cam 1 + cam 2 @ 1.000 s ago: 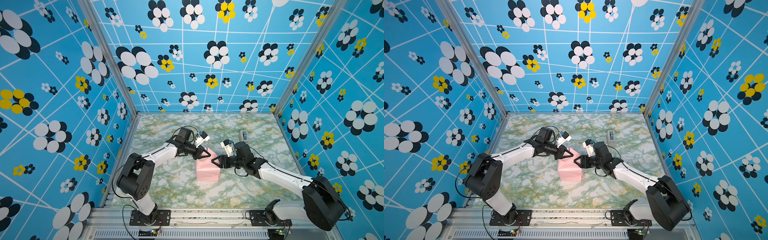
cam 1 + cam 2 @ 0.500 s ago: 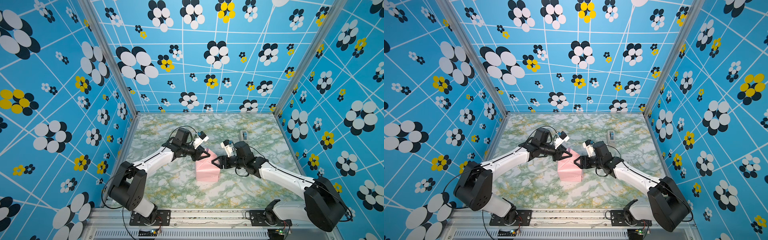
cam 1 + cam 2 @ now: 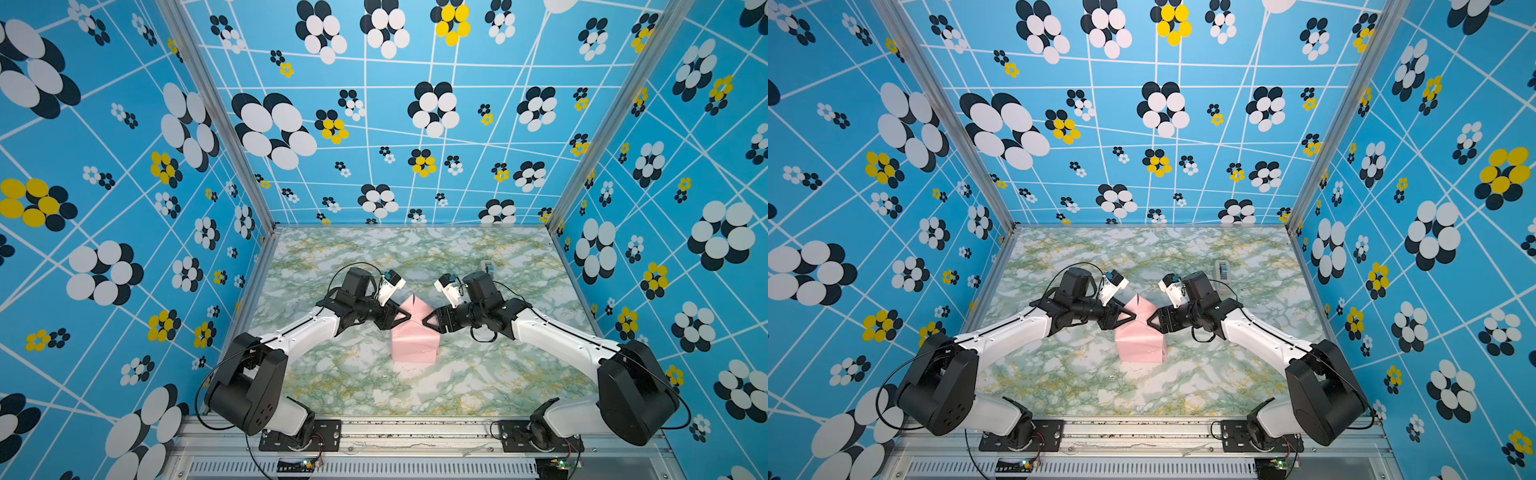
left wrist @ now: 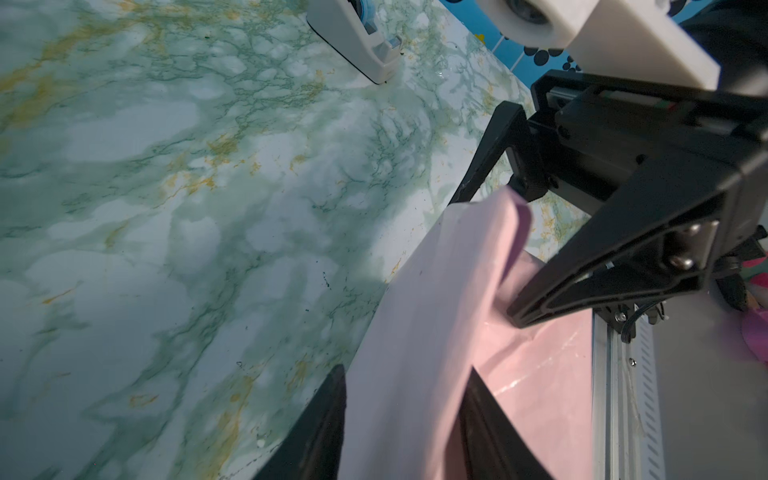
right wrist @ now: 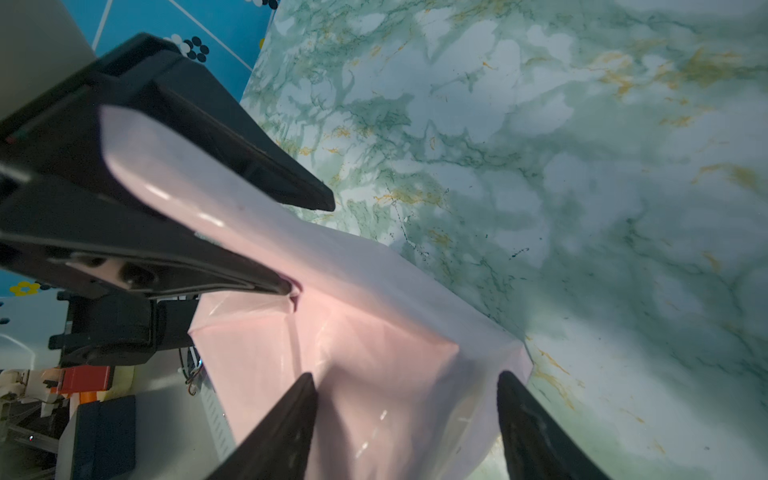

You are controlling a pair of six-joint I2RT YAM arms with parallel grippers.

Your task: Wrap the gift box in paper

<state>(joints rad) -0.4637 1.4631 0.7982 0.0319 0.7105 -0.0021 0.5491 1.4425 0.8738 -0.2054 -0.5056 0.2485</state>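
Symmetrically, arms (image 3: 307,328) angled inward, fingers (image 3: 402,317) flanking paper (image 3: 415,345).

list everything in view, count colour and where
paper: one, pale pink, folded round a box shape mid-table, flap standing at its far end
tape dispenser: one, white-grey, far right of table
table: one, green-white marble, cell floor
walls: three, blue with flowers, left, back, right
left arm, right arm: two, white and black, based at the near edge
left gripper, right gripper: two, black, tips facing across the flap, fingers apart
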